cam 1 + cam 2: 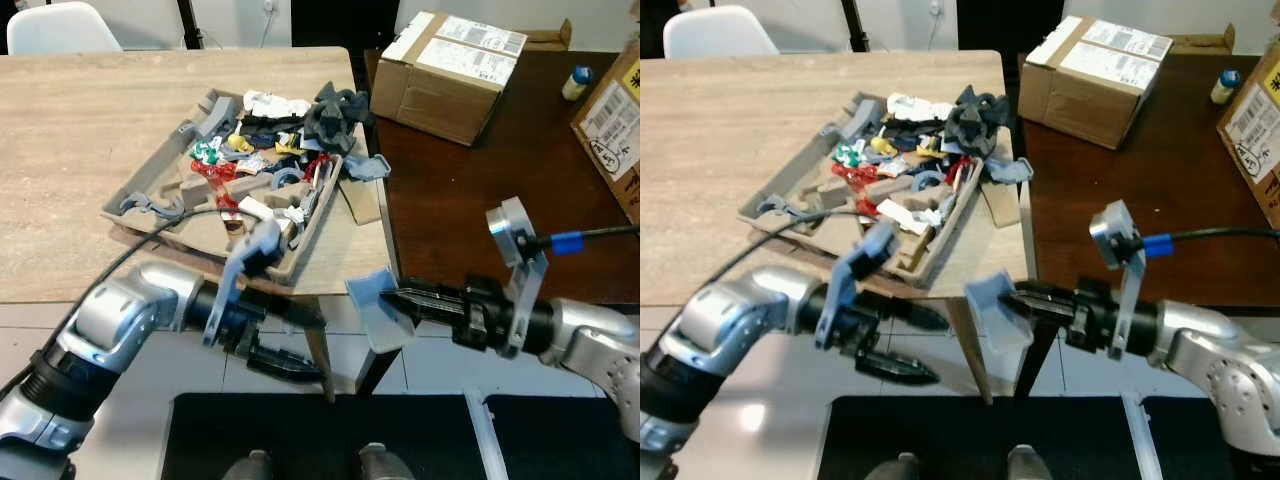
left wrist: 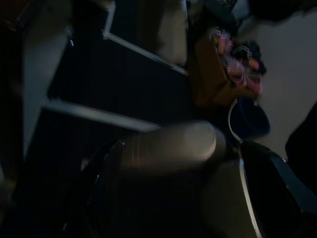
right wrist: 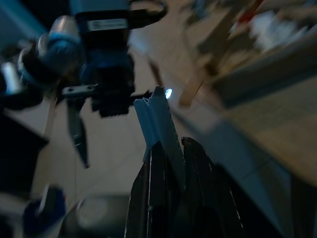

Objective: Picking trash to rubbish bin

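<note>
1. We see a light wooden table (image 1: 90, 150) carrying a grey tray (image 1: 180, 225) near its front corner, heaped with mixed trash (image 1: 275, 150).
2. A cardboard box (image 1: 450, 75) sits on the dark table (image 1: 450, 210) beside the tray.
3. Below the tray's front edge, our right gripper (image 1: 395, 297) is clamped on a blue-grey plastic scrap (image 1: 375, 310).
4. Our left gripper (image 1: 310, 345), under the tray's corner, has its fingers apart, holding nothing.

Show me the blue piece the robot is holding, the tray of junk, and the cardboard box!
blue piece (image 1: 372, 300), left eye view, its flat face.
tray (image 1: 150, 185), left eye view, its bare grey floor.
cardboard box (image 1: 440, 85), left eye view, its brown side.
</note>
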{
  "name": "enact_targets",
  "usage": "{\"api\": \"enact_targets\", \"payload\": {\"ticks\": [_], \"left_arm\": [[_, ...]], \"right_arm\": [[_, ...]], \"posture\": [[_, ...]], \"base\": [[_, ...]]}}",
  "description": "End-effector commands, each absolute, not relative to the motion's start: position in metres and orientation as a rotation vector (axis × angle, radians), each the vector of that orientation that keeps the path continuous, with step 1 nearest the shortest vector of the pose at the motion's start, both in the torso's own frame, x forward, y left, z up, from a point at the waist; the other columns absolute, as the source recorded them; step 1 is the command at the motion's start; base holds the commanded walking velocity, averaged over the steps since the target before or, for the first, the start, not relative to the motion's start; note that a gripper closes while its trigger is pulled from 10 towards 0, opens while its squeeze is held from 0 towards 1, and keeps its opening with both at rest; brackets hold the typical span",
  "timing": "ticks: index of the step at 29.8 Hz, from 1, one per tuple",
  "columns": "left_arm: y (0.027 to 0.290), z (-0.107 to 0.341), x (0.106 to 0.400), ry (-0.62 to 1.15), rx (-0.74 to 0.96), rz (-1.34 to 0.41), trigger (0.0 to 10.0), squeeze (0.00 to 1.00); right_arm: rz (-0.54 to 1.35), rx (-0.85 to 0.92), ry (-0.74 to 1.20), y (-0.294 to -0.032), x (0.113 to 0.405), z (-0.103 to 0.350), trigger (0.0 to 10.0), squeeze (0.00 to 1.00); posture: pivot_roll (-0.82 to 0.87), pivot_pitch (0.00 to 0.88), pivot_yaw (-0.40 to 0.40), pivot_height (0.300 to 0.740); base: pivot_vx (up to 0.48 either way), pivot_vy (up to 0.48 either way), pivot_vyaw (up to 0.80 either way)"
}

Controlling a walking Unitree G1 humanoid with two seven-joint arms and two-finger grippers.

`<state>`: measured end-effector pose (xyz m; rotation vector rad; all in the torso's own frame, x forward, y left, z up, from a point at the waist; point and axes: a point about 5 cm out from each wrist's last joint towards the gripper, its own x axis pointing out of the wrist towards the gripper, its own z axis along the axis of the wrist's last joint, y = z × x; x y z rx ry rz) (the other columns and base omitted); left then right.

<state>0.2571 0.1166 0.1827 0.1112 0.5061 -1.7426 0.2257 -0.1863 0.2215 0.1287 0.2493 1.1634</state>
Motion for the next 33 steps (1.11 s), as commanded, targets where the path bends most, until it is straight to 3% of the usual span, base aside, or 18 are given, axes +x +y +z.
{"api": "enact_targets", "payload": {"ticks": [1, 7, 9, 11, 12, 17, 19, 21, 33], "left_arm": [[0.127, 0.160, 0.248, 0.659, 0.209, -1.699, 10.0, 0.00], [0.140, 0.130, 0.246, 0.816, 0.360, -1.594, 10.0, 0.00], [0.147, 0.107, 0.247, 0.893, 0.435, -1.482, 10.0, 0.00], [0.147, 0.107, 0.247, 0.893, 0.435, -1.482, 10.0, 0.00], [0.150, 0.086, 0.250, 0.938, 0.463, -1.343, 10.0, 0.00], [0.153, 0.068, 0.251, 0.961, 0.486, -1.237, 10.0, 0.00], [0.162, 0.053, 0.250, 0.945, 0.625, -1.170, 10.0, 0.00], [0.167, 0.047, 0.248, 0.943, 0.647, -1.133, 10.0, 0.00], [0.193, -0.002, 0.213, 1.047, 0.539, -0.864, 10.0, 0.00]], "right_arm": [[1.221, 0.083, 0.343, -0.182, 0.212, 0.214, 0.0, 0.00], [1.272, 0.034, 0.459, -0.179, 0.199, 0.203, 0.0, 0.00], [1.304, -0.018, 0.553, -0.176, 0.190, 0.192, 0.0, 0.00], [1.304, -0.018, 0.553, -0.176, 0.190, 0.192, 0.0, 0.00], [1.305, -0.092, 0.660, -0.176, 0.182, 0.177, 0.0, 0.00], [1.285, -0.109, 0.713, -0.177, 0.178, 0.165, 0.0, 0.00], [1.241, -0.096, 0.741, -0.180, 0.176, 0.155, 0.0, 0.00], [1.203, -0.081, 0.774, -0.182, 0.175, 0.146, 0.0, 0.00], [0.814, 0.037, 0.941, -0.210, 0.162, 0.060, 0.0, 0.00]], "posture": [[0.07, 0.211, 0.041, 0.740], [0.07, 0.210, 0.039, 0.740], [0.07, 0.207, 0.037, 0.740], [0.07, 0.207, 0.037, 0.740], [0.06, 0.205, 0.037, 0.740], [0.06, 0.204, 0.040, 0.740], [0.06, 0.201, 0.039, 0.740], [0.06, 0.199, 0.039, 0.740], [0.07, 0.191, 0.035, 0.740]], "base": [[0.000, 0.000, 0.00], [0.000, 0.000, 0.00], [0.000, 0.000, 0.00], [0.000, 0.000, 0.00], [0.000, 0.000, 0.00], [0.000, 0.000, 0.00], [0.000, 0.000, 0.00], [0.000, 0.000, 0.00], [0.000, 0.000, 0.00]]}}
